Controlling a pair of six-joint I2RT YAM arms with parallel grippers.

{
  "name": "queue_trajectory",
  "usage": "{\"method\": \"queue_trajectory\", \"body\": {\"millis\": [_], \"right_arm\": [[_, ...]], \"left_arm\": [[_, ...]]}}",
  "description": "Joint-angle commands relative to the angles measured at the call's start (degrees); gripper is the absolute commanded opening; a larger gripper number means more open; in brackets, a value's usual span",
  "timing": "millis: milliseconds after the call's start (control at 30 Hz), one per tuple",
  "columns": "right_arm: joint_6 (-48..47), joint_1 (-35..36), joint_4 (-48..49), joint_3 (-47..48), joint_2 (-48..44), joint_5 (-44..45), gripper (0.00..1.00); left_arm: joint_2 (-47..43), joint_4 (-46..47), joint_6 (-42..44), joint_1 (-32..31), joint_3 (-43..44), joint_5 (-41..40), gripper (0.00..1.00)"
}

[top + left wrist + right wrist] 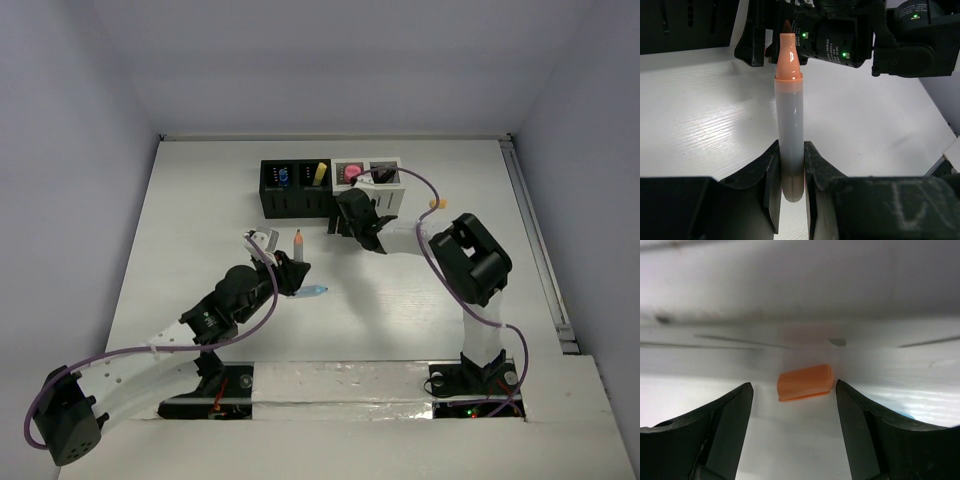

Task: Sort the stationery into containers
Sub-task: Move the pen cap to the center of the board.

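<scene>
My left gripper (288, 272) is shut on a grey marker with an orange tip (298, 243), held upright; the left wrist view shows the barrel (790, 125) clamped between both fingers (771, 175). My right gripper (358, 222) is low in front of the white containers (390, 195), open. In the right wrist view an orange eraser bit (806, 382) lies between its open fingertips (742, 400), against the white wall, touching neither. The black containers (295, 200) hold a blue item (284, 176) and a yellow one (319, 172). A white one holds a pink item (350, 171).
A light blue pen piece (315, 292) lies on the table just right of my left gripper. A small orange bit (435, 204) sits right of the white containers by the purple cable. The right arm's body (840, 40) fills the space beyond the marker.
</scene>
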Motion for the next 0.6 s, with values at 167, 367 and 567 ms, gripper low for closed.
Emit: {"method": "queue_trajectory", "body": {"millis": [167, 367, 567], "right_arm": [[-4.10, 0.15, -2.59, 3.98, 3.80, 4.80, 0.67], [-6.74, 0.15, 0.48, 0.65, 2.57, 4.19, 0.46], [-10.77, 1.99, 1.10, -5.15, -3.31, -2.21, 0.43]], "left_arm": [[0.16, 2.99, 0.49, -0.01, 0.78, 0.71, 0.00], [0.25, 2.90, 0.49, -0.01, 0.95, 0.80, 0.00], [1.04, 3.16, 0.23, -0.01, 1.13, 1.06, 0.00]]}}
